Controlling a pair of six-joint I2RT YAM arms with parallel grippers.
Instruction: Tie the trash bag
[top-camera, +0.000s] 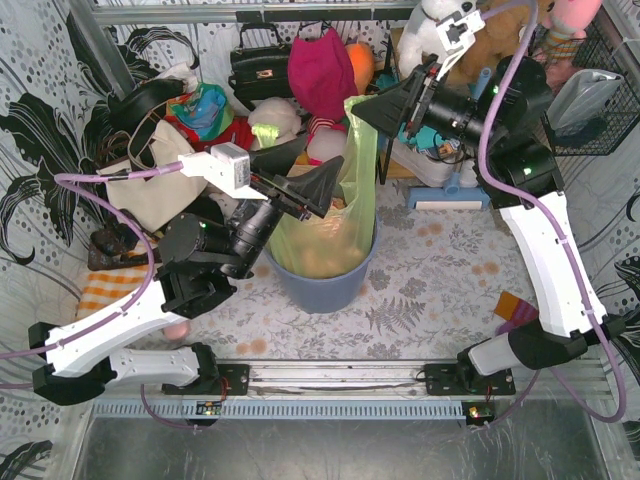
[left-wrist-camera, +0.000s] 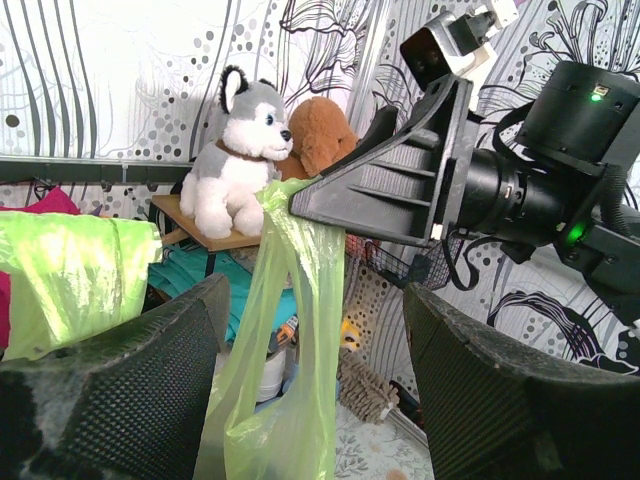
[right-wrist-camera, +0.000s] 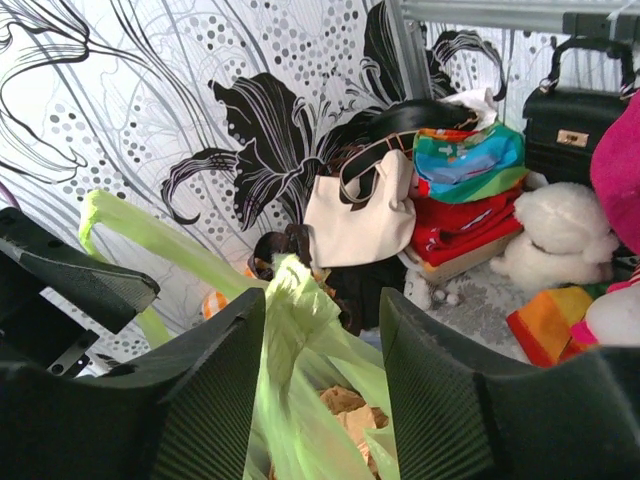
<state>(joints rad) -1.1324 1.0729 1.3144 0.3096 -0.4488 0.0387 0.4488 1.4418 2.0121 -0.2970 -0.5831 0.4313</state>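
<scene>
From above, the trash bag (top-camera: 352, 190) sits in a blue-grey bin (top-camera: 330, 285) about midway between the left and right edges of the table (top-camera: 440, 270), ahead of the clutter along the back edge. One strip of its mouth is drawn up and back to the right gripper (top-camera: 358, 108), and the left gripper (top-camera: 330, 188) is at the bag's left side, just over the bin's rim. No knot shows in this view. In the left wrist view, the left claw's two pads are wide apart and open. The raised green strip (left-wrist-camera: 290, 330) hangs beyond them, between the pads but not pinched. It dangles from the tip of the right claw (left-wrist-camera: 300, 200). A second flap (left-wrist-camera: 70, 265) is spread above the left pad; whether it rests on the pad I cannot tell. A plush husky (left-wrist-camera: 235, 160) sits on a shelf behind. In the right wrist view, the right claw's jaws stand apart with the strip (right-wrist-camera: 300, 330) rising loosely between them, against one pad and not clamped. Crumpled paper (right-wrist-camera: 345, 405) shows below, inside the bag. By my judgement the tie is barely begun. Two ends of the mouth are lifted and separated, but they are neither crossed nor looped. Crossing, knotting and cinching are all left to do.
</scene>
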